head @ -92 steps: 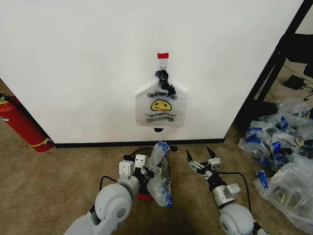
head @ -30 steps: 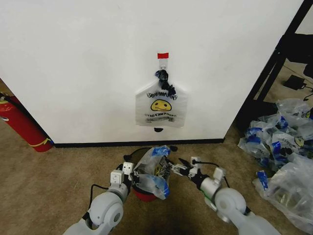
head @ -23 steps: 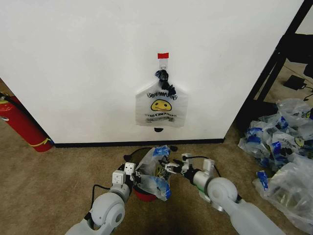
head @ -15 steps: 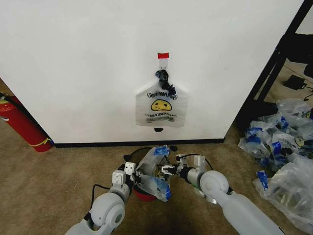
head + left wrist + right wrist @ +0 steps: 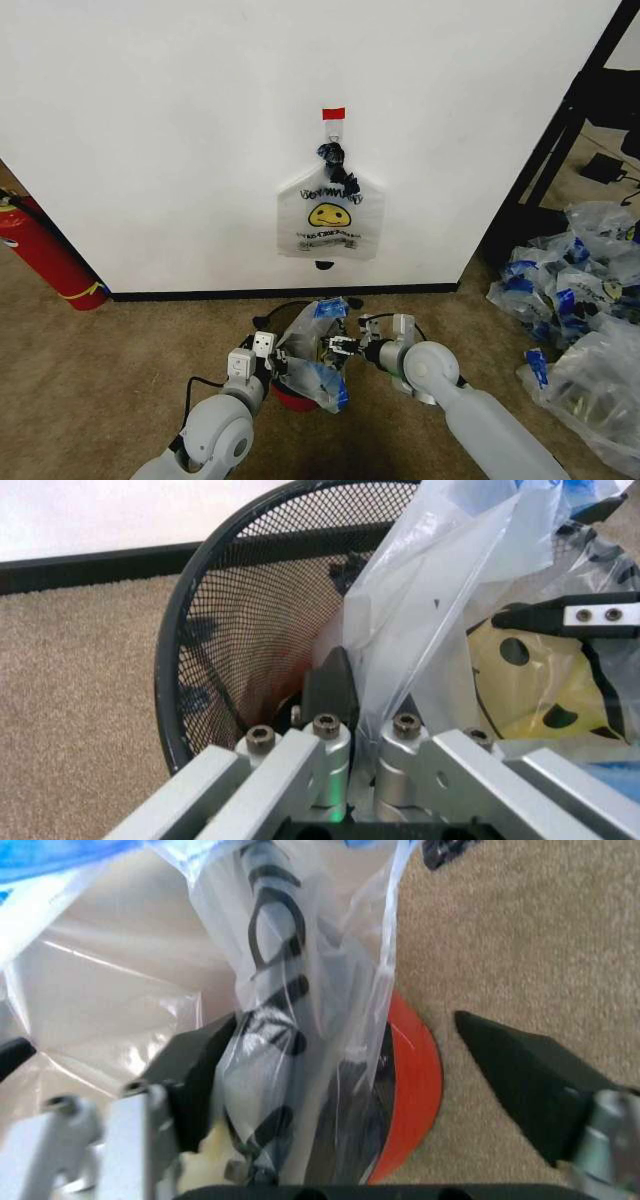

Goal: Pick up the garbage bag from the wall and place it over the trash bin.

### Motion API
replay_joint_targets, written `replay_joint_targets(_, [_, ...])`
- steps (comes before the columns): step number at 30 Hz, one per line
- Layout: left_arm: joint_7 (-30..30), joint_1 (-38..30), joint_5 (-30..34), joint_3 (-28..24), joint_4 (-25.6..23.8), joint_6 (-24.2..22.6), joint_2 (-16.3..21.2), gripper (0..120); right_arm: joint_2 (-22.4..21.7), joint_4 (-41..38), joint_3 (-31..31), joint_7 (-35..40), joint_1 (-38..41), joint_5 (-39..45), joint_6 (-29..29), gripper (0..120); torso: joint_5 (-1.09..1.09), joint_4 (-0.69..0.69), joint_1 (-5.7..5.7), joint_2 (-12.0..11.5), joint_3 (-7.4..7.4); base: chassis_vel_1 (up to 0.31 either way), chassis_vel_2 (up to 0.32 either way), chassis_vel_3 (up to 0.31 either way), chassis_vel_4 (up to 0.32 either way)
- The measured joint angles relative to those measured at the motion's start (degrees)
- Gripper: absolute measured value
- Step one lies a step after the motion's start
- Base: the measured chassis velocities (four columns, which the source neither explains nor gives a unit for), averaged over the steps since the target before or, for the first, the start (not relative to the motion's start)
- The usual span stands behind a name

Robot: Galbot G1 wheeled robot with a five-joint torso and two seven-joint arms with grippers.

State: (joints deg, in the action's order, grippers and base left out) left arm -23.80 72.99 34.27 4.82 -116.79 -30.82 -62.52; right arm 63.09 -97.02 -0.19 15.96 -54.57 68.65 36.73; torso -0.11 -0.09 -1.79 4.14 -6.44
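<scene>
Head view: garbage bag (image 5: 313,358) bunched over the trash bin (image 5: 292,396) on the carpet (image 5: 120,360), near the wall (image 5: 200,140), between both arms. Left end effector (image 5: 277,362) at the bag's left edge, right end effector (image 5: 333,350) at its right edge. Second smiley bag (image 5: 330,215) hanging on the wall hook under red tape (image 5: 333,113). Fire extinguisher (image 5: 45,255) far left, heaped clear bags (image 5: 580,300) at right.

Left wrist view: left end effector (image 5: 345,705) clamped together on a fold of garbage bag (image 5: 440,600), inside the black mesh bin (image 5: 230,630). Yellow smiley print visible through the plastic.

Right wrist view: right end effector (image 5: 345,1057) spread apart; one finger (image 5: 195,1065) against the garbage bag (image 5: 290,975), other finger (image 5: 525,1072) clear over carpet. Bin's red base (image 5: 410,1087) between them.
</scene>
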Motion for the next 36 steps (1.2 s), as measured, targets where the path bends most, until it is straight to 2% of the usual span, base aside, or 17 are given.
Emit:
replay_joint_targets(7, [0.0,1.04,-0.57,0.1,-1.09,0.2,-0.15,0,0.31,-1.23,0.86,1.73,-1.23,0.67,0.72,49,0.0,0.0,0.0,0.0,0.01,0.0,0.0,0.0,0.0])
replay_joint_targets(9, [0.02,1.16,-0.66,0.13,-1.31,0.22,-0.14,0,0.47,-1.44,0.91,2.17,-1.37,0.72,0.72,48,0.0,0.0,0.0,0.0,0.01,0.0,0.0,0.0,0.0])
replay_joint_targets(11, [0.27,1.61,-1.12,0.25,-2.13,0.55,-0.08,0,0.78,-2.51,0.91,4.13,-1.78,1.22,0.49,38,0.0,0.0,0.0,0.0,0.01,0.0,0.0,0.0,0.0])
replay_joint_targets(14, [1.57,2.94,-3.23,0.23,-3.86,2.26,-0.03,0,1.04,-5.55,0.09,8.57,-2.89,2.08,-1.99,26,0.0,0.0,0.0,0.0,0.01,0.0,0.0,0.0,0.0])
replay_joint_targets(15, [1.57,2.94,-3.23,0.23,-3.86,2.26,-0.03,0,1.04,-5.55,0.09,8.57,-2.89,2.08,-1.99,26,0.0,0.0,0.0,0.0,0.01,0.0,0.0,0.0,0.0])
replay_joint_targets(20, [3.46,5.39,-8.34,-0.41,-8.25,4.11,-0.53,0,1.58,-10.85,-2.77,13.54,-5.38,0.23,-9.57,5,0.0,0.01,0.0,0.0,0.01,0.0,0.0,0.0,0.0])
replay_joint_targets(22, [3.56,5.67,-9.38,-0.44,-8.96,4.33,-0.74,0,1.75,-11.43,-3.02,13.96,-6.01,-0.75,-10.92,2,0.0,0.01,0.0,0.0,0.01,0.0,0.0,0.0,0.0])
replay_joint_targets(27, [3.31,5.85,-11.0,0.82,-9.13,5.09,-0.62,0,2.03,-13.34,-2.25,13.94,-8.35,-3.56,-15.44,2,0.0,0.0,0.0,0.0,0.01,0.0,0.0,0.0,0.0])
replay_joint_targets(36, [1.97,5.52,-11.28,3.21,-7.92,5.93,0.47,0,-0.53,-16.73,1.75,13.45,-12.08,-4.26,-16.0,2,0.0,0.0,0.0,0.0,0.0,0.0,0.0,0.0,0.0])
